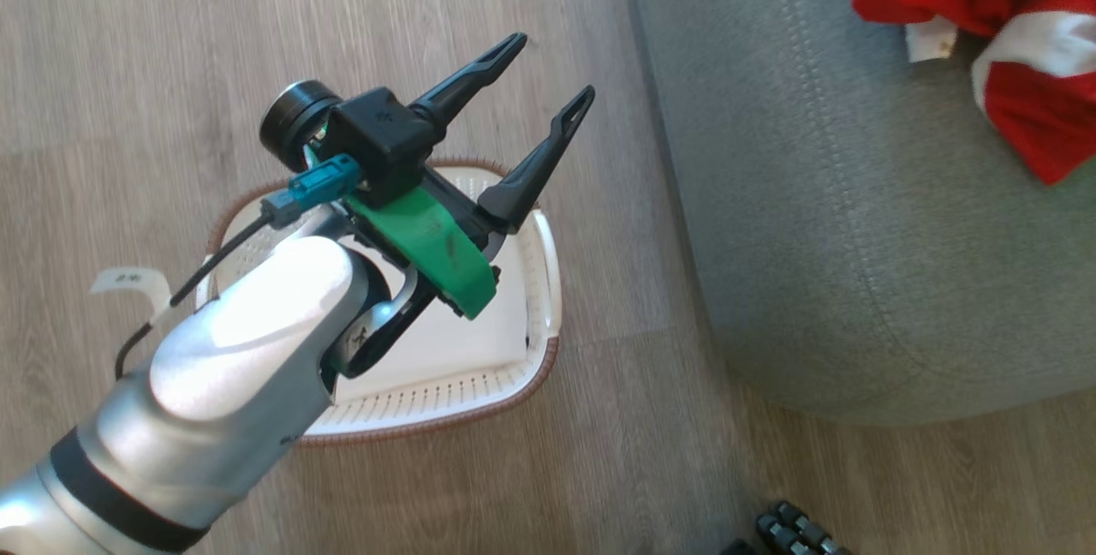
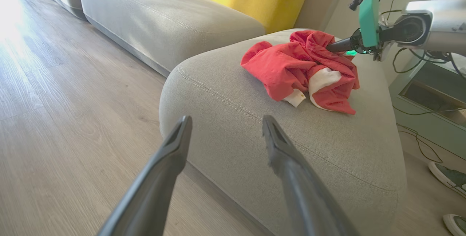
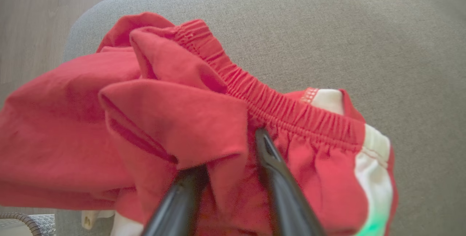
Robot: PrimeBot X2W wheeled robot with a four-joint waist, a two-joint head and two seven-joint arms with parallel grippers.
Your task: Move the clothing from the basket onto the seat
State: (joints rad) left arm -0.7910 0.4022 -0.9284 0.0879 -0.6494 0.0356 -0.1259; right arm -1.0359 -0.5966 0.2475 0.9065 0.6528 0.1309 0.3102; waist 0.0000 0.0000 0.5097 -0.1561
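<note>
Right wrist view: right end effector [image 3: 229, 153], part-open, straddles clothing [image 3: 72, 119] fold; waistband runs diagonally.

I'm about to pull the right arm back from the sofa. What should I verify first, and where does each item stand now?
1. Clothing on the seat: ok. The clothing lies bunched on the seat, back from its stitched edge.
2. Right gripper free of the clothing: cannot tell. The right gripper has its fingers parted, but a red fold sits between them.
3. Basket emptied: cannot tell. No red shows inside the basket, but the left forearm covers part of it.
4. Left gripper out of the way: ok. The left gripper is open, holds nothing, and is above the basket.
</note>
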